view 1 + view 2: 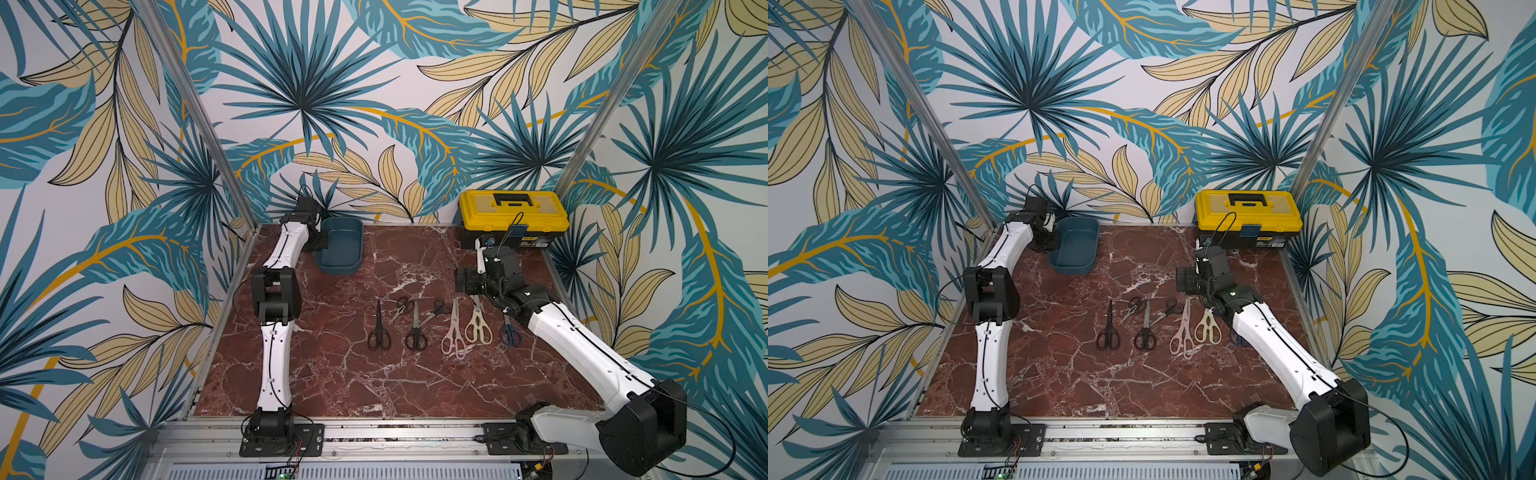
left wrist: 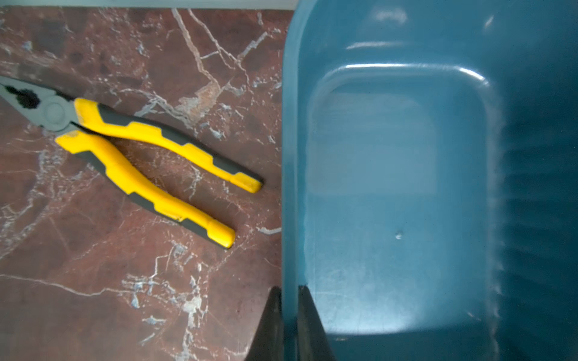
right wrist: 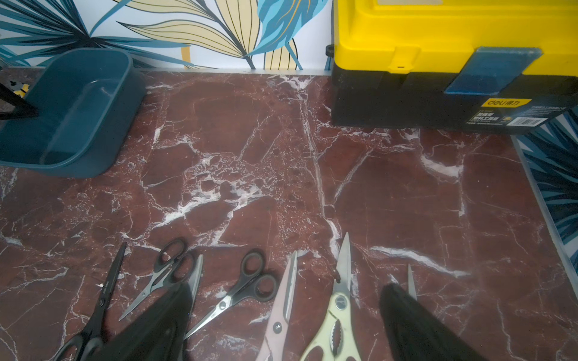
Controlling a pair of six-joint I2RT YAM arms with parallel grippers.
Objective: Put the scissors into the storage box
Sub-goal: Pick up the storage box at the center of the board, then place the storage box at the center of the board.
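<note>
The storage box (image 1: 343,245) (image 1: 1077,249), a dark teal bin with nothing in it, stands at the back left of the marble table. My left gripper (image 2: 290,300) (image 1: 322,244) is shut on its near side wall, one finger inside and one outside. Several scissors lie in a row mid-table: long black ones (image 1: 378,328) (image 1: 416,332), small black ones (image 1: 401,308) (image 3: 250,281), pinkish shears (image 1: 454,332) (image 3: 283,306) and cream shears (image 1: 478,324) (image 3: 339,300). My right gripper (image 3: 286,300) (image 1: 467,286) hangs open over the tips of the pale shears, holding nothing.
A yellow-lidded black toolbox (image 1: 513,216) (image 3: 453,47) stands at the back right. Yellow-and-black pliers (image 2: 140,156) lie just outside the storage box, by the left wall. A blue-handled pair of scissors (image 1: 510,334) lies partly under my right arm.
</note>
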